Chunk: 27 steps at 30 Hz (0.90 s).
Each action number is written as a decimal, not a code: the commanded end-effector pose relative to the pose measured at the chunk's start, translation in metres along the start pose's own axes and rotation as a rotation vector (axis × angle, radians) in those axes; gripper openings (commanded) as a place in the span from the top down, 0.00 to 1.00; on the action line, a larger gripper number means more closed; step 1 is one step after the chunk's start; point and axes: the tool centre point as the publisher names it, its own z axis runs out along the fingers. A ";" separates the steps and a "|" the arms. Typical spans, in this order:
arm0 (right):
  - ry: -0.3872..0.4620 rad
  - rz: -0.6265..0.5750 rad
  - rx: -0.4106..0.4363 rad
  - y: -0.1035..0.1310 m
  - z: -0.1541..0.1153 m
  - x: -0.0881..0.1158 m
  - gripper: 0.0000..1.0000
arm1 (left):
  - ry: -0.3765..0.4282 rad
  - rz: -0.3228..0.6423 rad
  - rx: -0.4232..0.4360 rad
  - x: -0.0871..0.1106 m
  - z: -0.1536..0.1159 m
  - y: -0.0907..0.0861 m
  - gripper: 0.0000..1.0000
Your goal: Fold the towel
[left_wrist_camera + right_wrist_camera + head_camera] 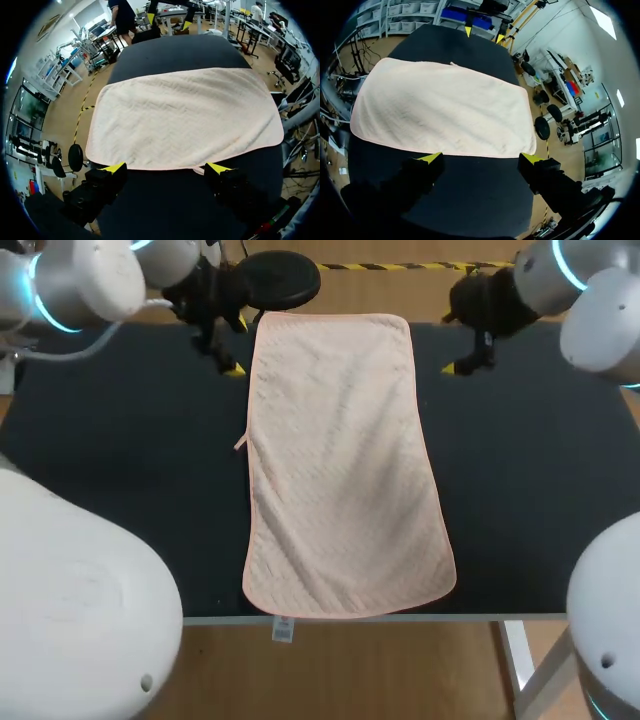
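lying fully spread on the dark desk [530, 470], the pale pink towel [340, 460] is showing no fold at all, so the task is looking to be at its very start; one short end is reaching the desk's far edge and the other is meeting the near edge, where a small label is hanging over

the left pincer [222, 355] is hanging just beside the towel's left long edge near the far corner, and the right pincer [468, 355] is sitting likewise beside the right long edge; in each wrist view the yellow tips are standing wide apart with the towel's edge lying just ahead of them, so both pincers are gaping and gripping nothing

judging from this, everything is remaining to be done: taking hold of the two far corners, bringing that end over onto the near end, and flattening the result; the fingers are hanging well above the desk, not touching it
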 end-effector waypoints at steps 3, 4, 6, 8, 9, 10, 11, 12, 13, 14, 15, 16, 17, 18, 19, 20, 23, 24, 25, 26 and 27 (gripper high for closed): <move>0.043 0.054 0.190 -0.002 0.031 0.016 0.00 | -0.001 0.041 -0.160 0.006 0.029 -0.006 0.00; 0.051 0.059 0.190 -0.002 0.035 0.019 0.00 | 0.004 0.049 -0.179 0.007 0.034 -0.005 0.00; 0.050 0.062 0.209 -0.004 0.044 0.022 0.00 | 0.018 0.044 -0.201 0.006 0.046 -0.003 0.00; 0.060 0.069 0.218 -0.005 0.050 0.024 0.00 | 0.034 0.053 -0.221 0.006 0.055 -0.002 0.00; 0.060 0.068 0.220 -0.005 0.053 0.024 0.00 | 0.037 0.056 -0.226 0.005 0.059 -0.002 0.00; 0.061 0.067 0.220 -0.005 0.055 0.024 0.00 | 0.039 0.056 -0.224 0.005 0.062 -0.001 0.00; 0.063 0.064 0.227 -0.005 0.057 0.023 0.00 | 0.045 0.069 -0.236 0.005 0.067 -0.001 0.00; 0.067 0.064 0.227 -0.006 0.060 0.023 0.00 | 0.054 0.068 -0.236 0.004 0.070 -0.001 0.00; 0.071 0.068 0.224 -0.006 0.062 0.023 0.00 | 0.057 0.069 -0.233 0.004 0.074 -0.001 0.00; 0.081 0.059 0.228 -0.006 0.065 0.023 0.00 | 0.065 0.077 -0.241 0.004 0.077 -0.001 0.00; 0.092 0.051 0.228 -0.006 0.066 0.024 0.00 | 0.077 0.075 -0.239 0.004 0.080 0.000 0.00; 0.112 0.039 0.234 -0.006 0.068 0.024 0.00 | 0.079 0.076 -0.234 0.004 0.081 0.000 0.00; 0.122 0.017 0.236 -0.006 0.068 0.025 0.00 | 0.086 0.078 -0.231 0.004 0.082 0.000 0.00; 0.122 0.017 0.236 -0.006 0.068 0.025 0.00 | 0.095 0.073 -0.234 0.004 0.082 0.000 0.00; 0.122 0.017 0.236 -0.006 0.068 0.025 0.00 | 0.098 0.062 -0.216 0.002 0.079 0.000 0.00; 0.122 0.017 0.236 -0.006 0.068 0.025 0.00 | 0.098 0.062 -0.216 0.002 0.079 0.000 0.00; 0.122 0.017 0.236 -0.006 0.068 0.025 0.00 | 0.098 0.062 -0.216 0.002 0.079 0.000 0.00; 0.122 0.017 0.236 -0.006 0.068 0.025 0.00 | 0.098 0.062 -0.216 0.002 0.079 0.000 0.00; 0.122 0.017 0.236 -0.006 0.068 0.025 0.00 | 0.098 0.062 -0.216 0.002 0.079 0.000 0.00; 0.122 0.017 0.236 -0.006 0.068 0.025 0.00 | 0.098 0.062 -0.216 0.002 0.079 0.000 0.00; 0.122 0.017 0.236 -0.006 0.068 0.025 0.00 | 0.098 0.062 -0.216 0.002 0.079 0.000 0.00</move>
